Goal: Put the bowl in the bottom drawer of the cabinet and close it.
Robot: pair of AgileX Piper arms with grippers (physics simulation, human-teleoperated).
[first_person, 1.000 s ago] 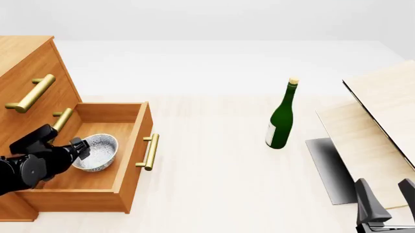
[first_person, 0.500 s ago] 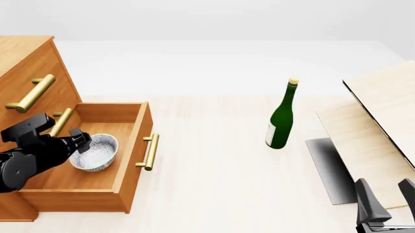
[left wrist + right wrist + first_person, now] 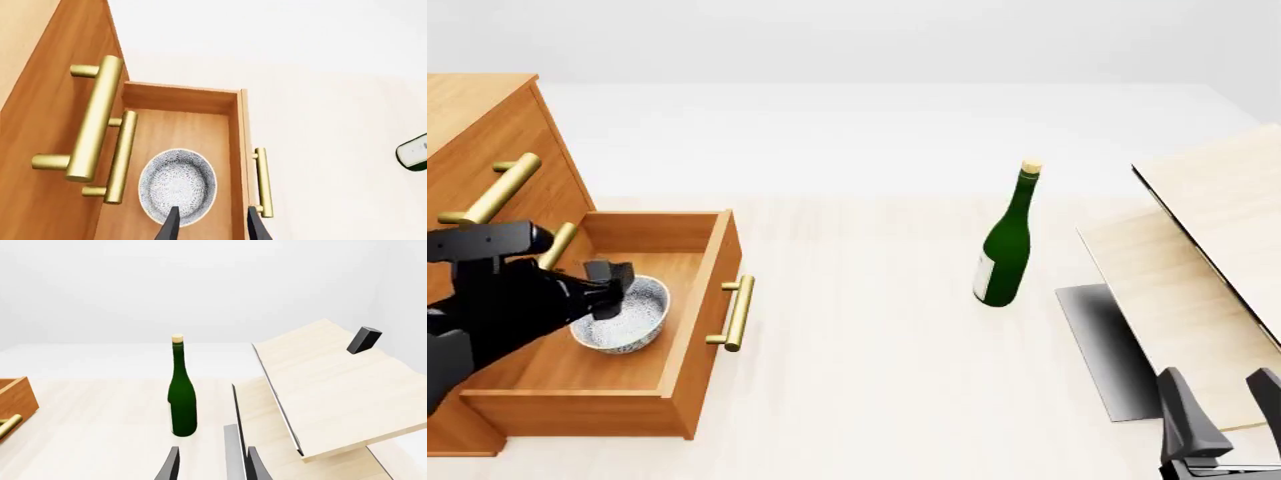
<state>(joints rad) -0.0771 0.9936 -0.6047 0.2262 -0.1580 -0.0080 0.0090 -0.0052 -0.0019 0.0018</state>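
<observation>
The speckled white-grey bowl [image 3: 627, 318] sits upright on the floor of the pulled-out bottom drawer [image 3: 694, 345] of the orange-brown cabinet [image 3: 481, 150]. My left gripper [image 3: 614, 283] hovers well above the bowl, open and holding nothing. In the left wrist view the bowl [image 3: 177, 185] lies below the open left gripper [image 3: 213, 227], inside the drawer [image 3: 180, 127]. The drawer's brass handle [image 3: 263, 182] is to one side. My right gripper [image 3: 1221, 410] stays low at the near right, open and empty, also seen as the right gripper [image 3: 213, 467].
A green bottle [image 3: 1005, 250] stands mid-table, seen too as the bottle [image 3: 181, 400]. Pale wooden boards [image 3: 1214, 220] lean at the right over a grey mat [image 3: 1101, 340]. The two higher drawers' brass handles [image 3: 491, 192] jut out above the open drawer.
My left arm has lifted up and back from the bowl, which stays in the drawer. The right arm has not moved.
</observation>
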